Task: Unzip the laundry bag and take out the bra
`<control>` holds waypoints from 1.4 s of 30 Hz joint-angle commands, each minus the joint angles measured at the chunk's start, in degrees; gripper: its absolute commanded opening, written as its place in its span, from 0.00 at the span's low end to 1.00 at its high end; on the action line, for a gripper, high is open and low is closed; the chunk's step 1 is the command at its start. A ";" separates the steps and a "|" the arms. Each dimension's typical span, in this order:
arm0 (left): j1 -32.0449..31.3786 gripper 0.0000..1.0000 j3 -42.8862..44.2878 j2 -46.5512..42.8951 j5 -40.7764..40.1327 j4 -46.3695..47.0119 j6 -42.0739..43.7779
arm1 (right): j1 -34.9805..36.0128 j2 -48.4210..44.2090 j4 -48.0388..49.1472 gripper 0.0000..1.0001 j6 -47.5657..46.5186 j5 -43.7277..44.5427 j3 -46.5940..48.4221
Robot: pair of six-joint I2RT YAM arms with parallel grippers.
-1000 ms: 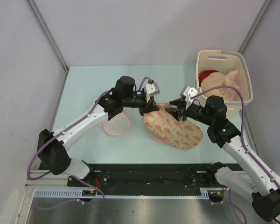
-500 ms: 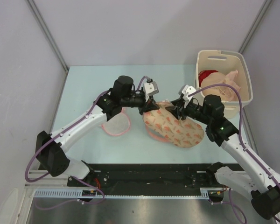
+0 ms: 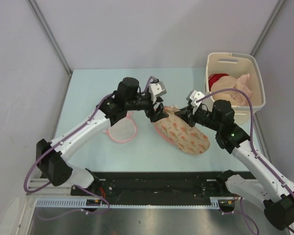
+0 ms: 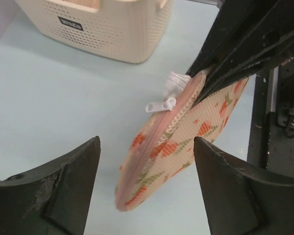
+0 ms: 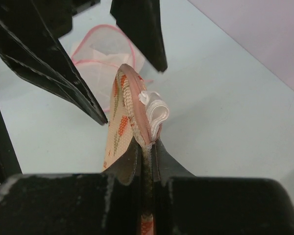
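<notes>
Release: the left gripper [image 3: 158, 110] has let go of the laundry bag [image 3: 183, 134]. A second ago it was pinched on the bag's upper end; now its jaws stand wide with the bag's edge loose between them.
Regrip: the right gripper [image 5: 146, 144] opened briefly and has closed again. It is now clamped tight on the pink-edged rim, right beside the zipper.
Bag: it sits mid-table between the two arms, carried by the right gripper alone. Its upper end is lifted and turned on edge, so it looks narrower from above than it did a moment ago.
Zipper pull: the white tab [image 4: 160, 104] sticks out from the seam, just ahead of the open left fingers [image 4: 78, 171]. They are near it but not touching it.
Zip: the stretch of teeth visible from the left wrist looks closed (the rest is hidden behind the right fingers).
Bra: not in view on the table, so it is probably still inside the pouch.
Bystanders: the white mesh item [image 3: 121, 129] lies to the left of the bag, and the basket [image 3: 257, 78] sits at the far right.
Meaning: holding has passed to the right arm. That likely frees the left to take the pull tab and draw it along the seam. Unzipping has not visibly started.
</notes>
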 commanded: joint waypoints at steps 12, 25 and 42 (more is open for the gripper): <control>-0.36 0.52 18.45 1.35 7.93 -8.77 -2.57 | 0.03 -3.84 -2.67 0.00 -3.66 1.14 0.16; -0.53 0.42 20.50 9.02 12.06 -17.15 1.29 | -0.32 -4.72 -3.20 0.00 -3.40 0.09 -0.28; -0.89 0.22 19.27 10.86 18.83 -16.53 1.29 | -1.64 -3.75 -1.88 0.00 -3.14 -2.46 -0.37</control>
